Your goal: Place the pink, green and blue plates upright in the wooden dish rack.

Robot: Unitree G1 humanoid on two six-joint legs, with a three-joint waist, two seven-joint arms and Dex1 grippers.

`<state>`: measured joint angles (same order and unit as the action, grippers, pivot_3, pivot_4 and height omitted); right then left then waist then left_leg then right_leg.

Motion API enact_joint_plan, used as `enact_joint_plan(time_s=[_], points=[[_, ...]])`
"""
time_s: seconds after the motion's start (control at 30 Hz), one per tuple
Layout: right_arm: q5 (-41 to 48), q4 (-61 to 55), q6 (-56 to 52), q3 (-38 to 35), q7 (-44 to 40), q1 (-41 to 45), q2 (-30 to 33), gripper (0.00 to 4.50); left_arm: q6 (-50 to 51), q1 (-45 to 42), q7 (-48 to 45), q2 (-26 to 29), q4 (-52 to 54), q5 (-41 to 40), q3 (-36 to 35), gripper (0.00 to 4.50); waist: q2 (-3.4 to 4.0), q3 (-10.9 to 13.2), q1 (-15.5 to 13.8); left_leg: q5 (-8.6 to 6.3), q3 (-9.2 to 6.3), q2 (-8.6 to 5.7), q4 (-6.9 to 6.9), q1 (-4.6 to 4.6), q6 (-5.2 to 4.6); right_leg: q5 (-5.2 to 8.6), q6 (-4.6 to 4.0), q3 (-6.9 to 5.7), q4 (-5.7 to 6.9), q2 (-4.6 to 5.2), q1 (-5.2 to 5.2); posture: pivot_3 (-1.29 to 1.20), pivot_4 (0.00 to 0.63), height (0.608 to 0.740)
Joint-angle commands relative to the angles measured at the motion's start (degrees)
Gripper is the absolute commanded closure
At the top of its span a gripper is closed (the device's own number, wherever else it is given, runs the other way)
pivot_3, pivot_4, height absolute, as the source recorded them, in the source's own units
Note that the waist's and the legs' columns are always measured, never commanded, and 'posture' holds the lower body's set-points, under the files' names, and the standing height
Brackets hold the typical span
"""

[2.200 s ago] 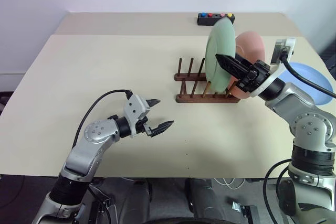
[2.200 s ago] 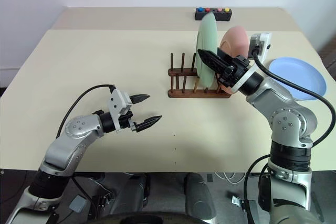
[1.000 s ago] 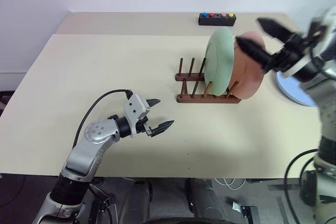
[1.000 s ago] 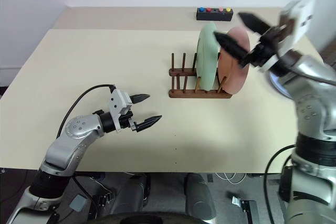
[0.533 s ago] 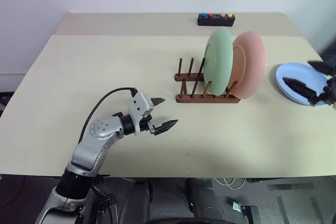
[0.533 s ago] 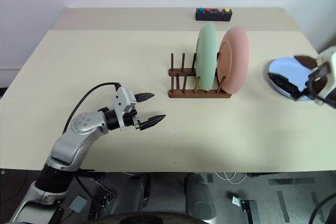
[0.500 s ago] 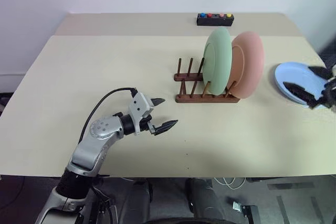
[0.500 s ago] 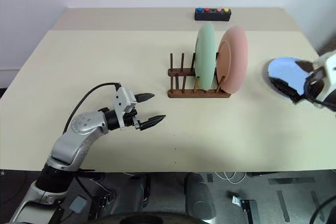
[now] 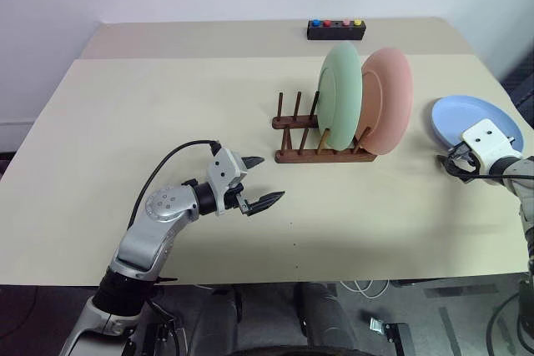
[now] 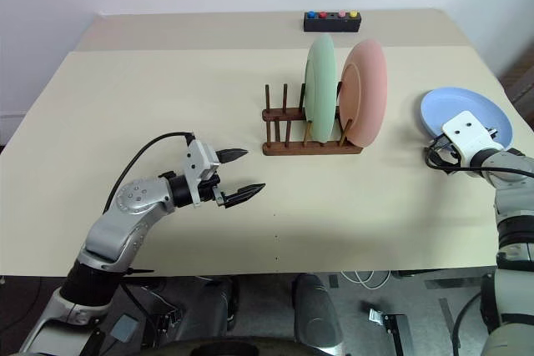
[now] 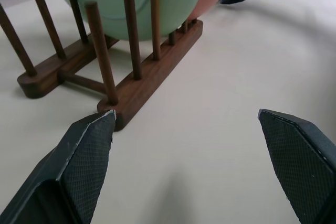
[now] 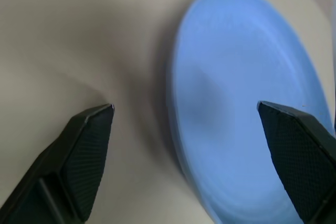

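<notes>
The green plate (image 9: 342, 96) and the pink plate (image 9: 388, 102) stand upright side by side in the wooden dish rack (image 9: 321, 157), pink on the right. The blue plate (image 9: 467, 116) lies flat on the table at the far right. My right gripper (image 12: 184, 107) is open and low at the plate's near left rim, with one finger over the bare table and the other over the plate. It holds nothing. My left gripper (image 9: 269, 178) hovers open and empty above the table, left of and nearer than the rack (image 11: 152, 77).
A black box with coloured buttons (image 9: 335, 29) sits at the table's far edge behind the rack. Several free pegs stand on the rack's left side. The beige table (image 9: 167, 97) stretches wide to the left.
My right gripper let go of the green plate, which stays upright in the rack. It then rose, swung right and dropped to the blue plate. The left arm hardly moved.
</notes>
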<state>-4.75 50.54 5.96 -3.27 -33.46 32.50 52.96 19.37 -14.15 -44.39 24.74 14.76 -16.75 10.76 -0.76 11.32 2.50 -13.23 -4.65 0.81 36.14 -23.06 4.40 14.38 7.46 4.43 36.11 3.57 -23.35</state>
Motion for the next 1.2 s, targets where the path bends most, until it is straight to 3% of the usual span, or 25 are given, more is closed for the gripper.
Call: enact_joint_plan(time_s=[0.03,0.13,0.3,0.6,0.77,1.03,1.2], points=[[-1.2,4.6,2.2,0.3,1.0,2.6,0.0,0.56,-0.3,0.4,0.6,0.2,2.9,-0.1,-0.8,0.0,0.0,0.0,0.0,0.0,0.0,0.0,0.01,0.02,0.0,0.0,0.0,0.0,0.0,0.0,0.02,0.0,0.15,0.73],[-1.9,6.8,3.7,1.0,1.4,3.3,-0.4,1.76,-0.2,0.5,1.0,0.3,3.1,-0.1,-0.8,0.0,0.0,0.0,-0.1,0.0,0.0,0.0,0.0,0.03,0.0,0.0,0.0,0.0,-0.01,0.0,0.05,0.0,0.15,0.73],[-1.9,7.1,5.1,1.1,2.1,3.1,-0.7,4.41,-0.2,0.4,1.0,0.3,3.2,-0.2,-0.7,0.0,0.01,0.0,0.0,0.0,0.0,0.0,0.0,0.05,0.0,0.0,0.0,0.01,0.0,0.0,0.05,0.0,0.15,0.73],[-3.3,-2.0,8.0,0.2,9.6,0.4,-0.1,4.47,-0.6,0.1,0.5,0.2,2.7,-0.3,-0.8,0.0,0.04,0.0,0.0,0.0,0.0,0.0,-0.01,0.06,0.0,-0.01,0.01,0.02,0.02,0.0,0.05,0.0,0.15,0.73],[-3.4,-19.7,7.1,-5.0,18.6,2.1,0.9,4.47,-0.9,0.3,0.4,0.1,2.6,-0.4,-0.8,0.0,0.35,0.0,0.1,0.0,0.01,0.0,-0.02,0.06,0.0,-0.01,0.03,0.04,0.05,0.0,0.01,0.0,0.15,0.73],[0.6,-39.7,7.1,-4.3,14.4,11.6,-3.3,4.47,-1.7,-0.4,0.2,-0.4,1.4,0.0,-0.6,0.0,0.36,0.0,-0.1,0.0,0.0,0.0,-0.02,0.06,0.0,-0.01,0.04,0.04,0.05,0.0,0.01,0.0,0.15,0.73],[11.8,-52.0,3.8,-1.2,7.0,16.3,-11.4,4.47,-2.4,-0.2,0.7,-0.4,1.0,0.3,-0.9,0.0,0.37,0.0,0.0,0.0,-0.03,0.0,-0.01,0.05,0.0,-0.01,0.04,0.02,0.07,0.0,0.02,0.0,0.15,0.73]])
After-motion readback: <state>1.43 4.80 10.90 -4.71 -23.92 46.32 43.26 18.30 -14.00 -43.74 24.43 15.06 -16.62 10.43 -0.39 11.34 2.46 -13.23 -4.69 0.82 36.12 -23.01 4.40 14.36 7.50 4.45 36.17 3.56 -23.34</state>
